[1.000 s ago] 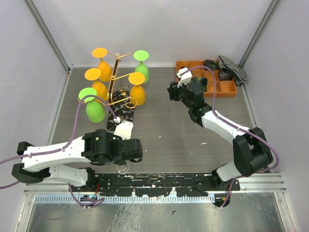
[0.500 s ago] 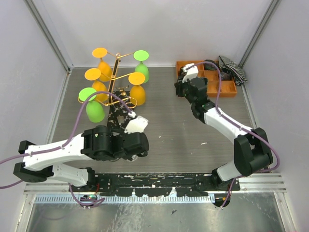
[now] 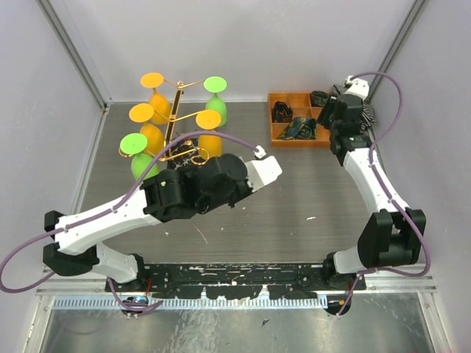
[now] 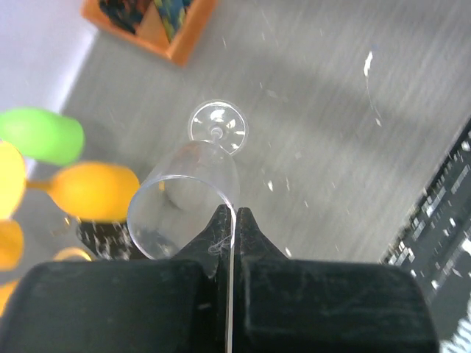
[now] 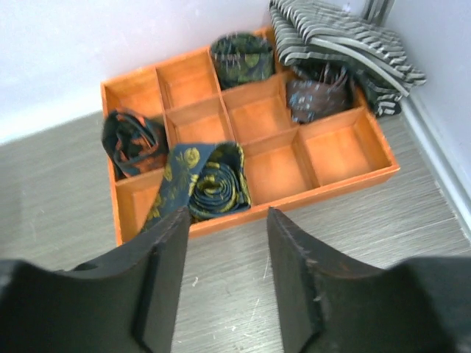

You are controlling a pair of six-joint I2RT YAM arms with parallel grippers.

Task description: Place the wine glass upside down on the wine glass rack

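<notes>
My left gripper (image 4: 235, 215) is shut on the rim of a clear wine glass (image 4: 188, 202). The glass is tilted over the grey table, with its round foot (image 4: 218, 126) pointing away from the fingers. In the top view the left gripper (image 3: 266, 173) is right of the gold wire rack (image 3: 174, 121), and the arm hides the clear glass. Several green and orange glasses (image 3: 214, 95) hang upside down on the rack. Some of them show at the left of the left wrist view (image 4: 92, 190). My right gripper (image 5: 224, 243) is open and empty, high over the table.
An orange divided tray (image 5: 254, 151) with rolled ties stands at the back right, just ahead of the right gripper (image 3: 336, 114). A striped folded cloth (image 5: 346, 44) lies behind it. White walls enclose the table. A black rail (image 3: 243, 276) runs along the near edge.
My left arm has swung from the near edge up and to the right with the glass. My right arm has swung right, from the tray's left side to its right end.
</notes>
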